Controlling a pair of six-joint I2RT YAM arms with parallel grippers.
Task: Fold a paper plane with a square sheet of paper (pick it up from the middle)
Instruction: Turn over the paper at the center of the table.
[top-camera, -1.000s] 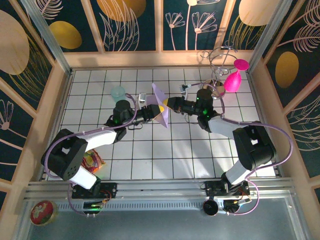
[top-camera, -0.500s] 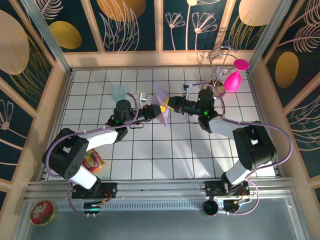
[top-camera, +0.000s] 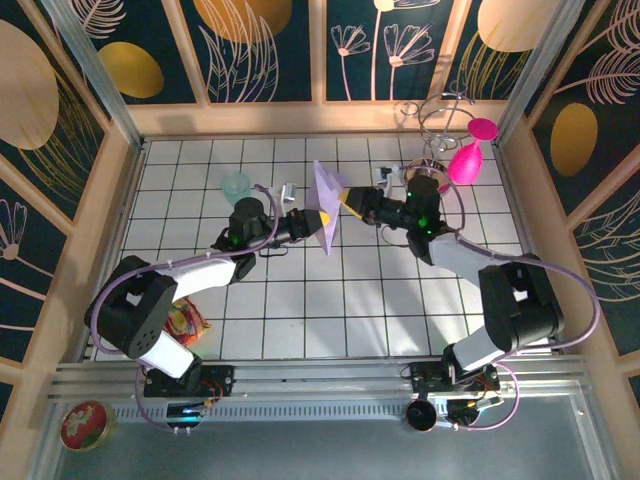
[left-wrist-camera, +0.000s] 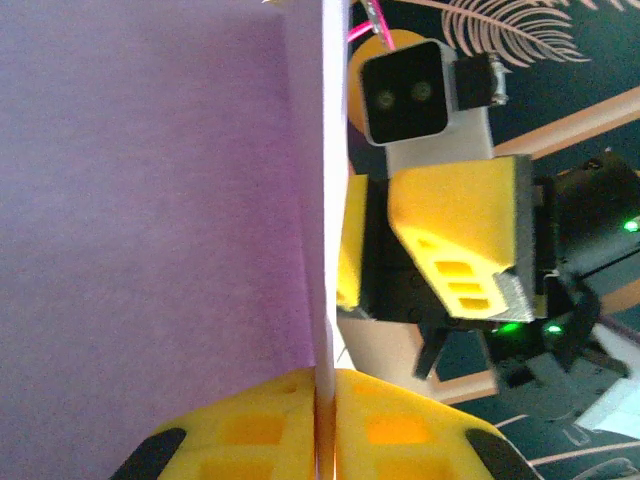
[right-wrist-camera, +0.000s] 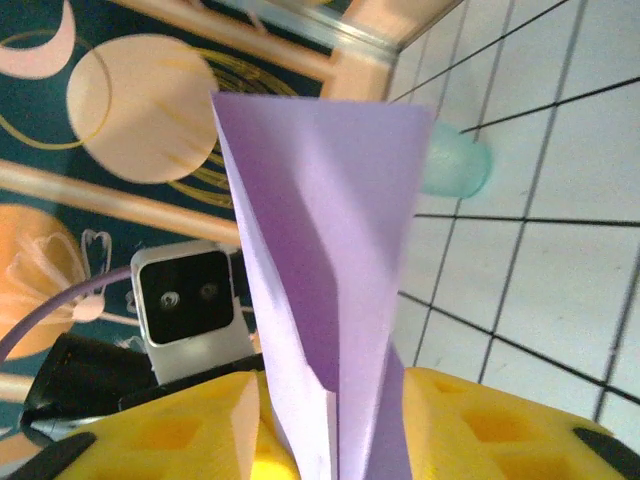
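Left claw (left-wrist-camera: 325, 420) has clamped the folded paper (left-wrist-camera: 150, 200); right claw (right-wrist-camera: 335, 410) has loosened, jaws apart.

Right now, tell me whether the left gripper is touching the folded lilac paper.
Touching. The left wrist view shows the left gripper with its yellow fingers pressed shut on the folded lilac paper at its edge, no gap either side.

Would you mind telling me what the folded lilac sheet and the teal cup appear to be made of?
The folded lilac sheet looks like thin matte paper: it holds sharp creases and shows no shine. The teal cup seems to be translucent plastic, since the pale floor shows through its tint; glass cannot be ruled out.
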